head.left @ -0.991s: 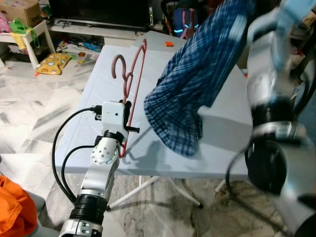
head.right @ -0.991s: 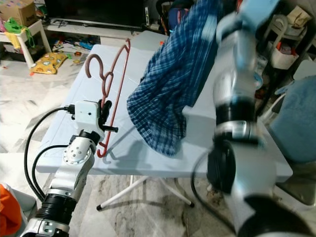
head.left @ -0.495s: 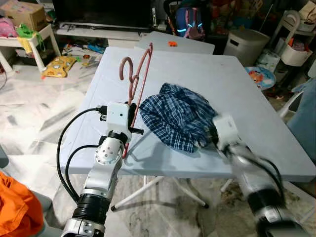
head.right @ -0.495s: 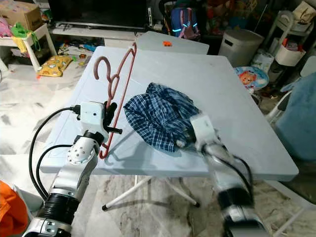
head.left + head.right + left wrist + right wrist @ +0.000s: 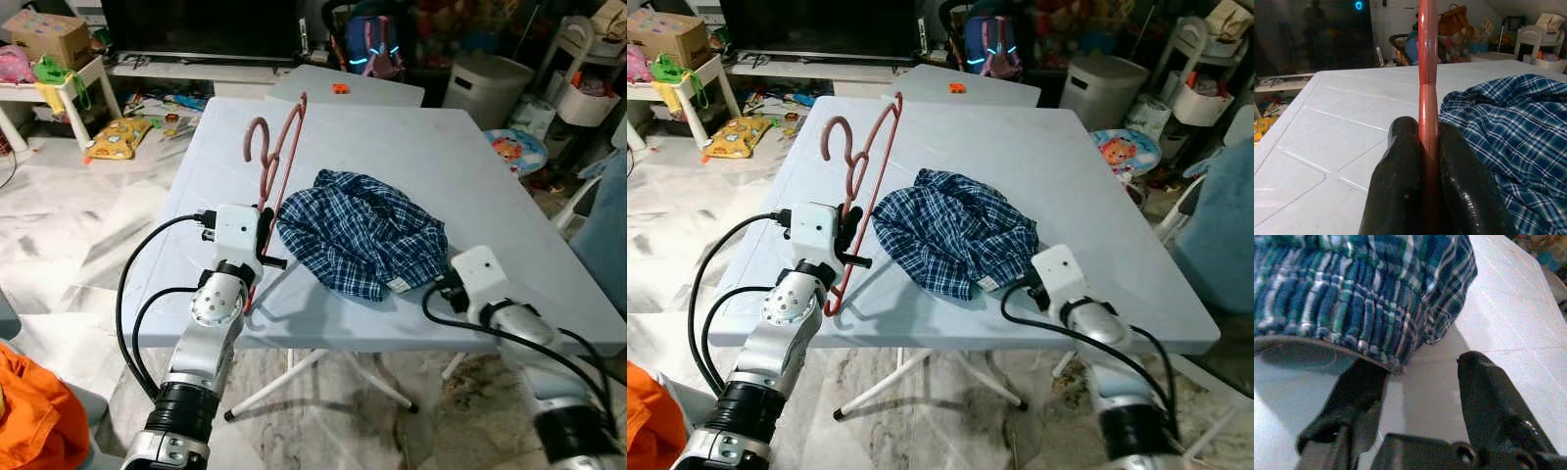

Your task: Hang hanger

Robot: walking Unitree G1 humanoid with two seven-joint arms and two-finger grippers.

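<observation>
So the left gripper (image 5: 1426, 147) has its two black fingers clamped tight on the red hanger (image 5: 275, 176), which stands nearly upright over the left side of the white folding table (image 5: 470, 166), hook end up top. The blue plaid garment (image 5: 362, 230) lies bunched on the table at about 3 o'clock from the hanger, just beside it. The right gripper (image 5: 1420, 377) sits at the cloth's near right edge, fingers spread apart with nothing between them, one fingertip right by the hem.
</observation>
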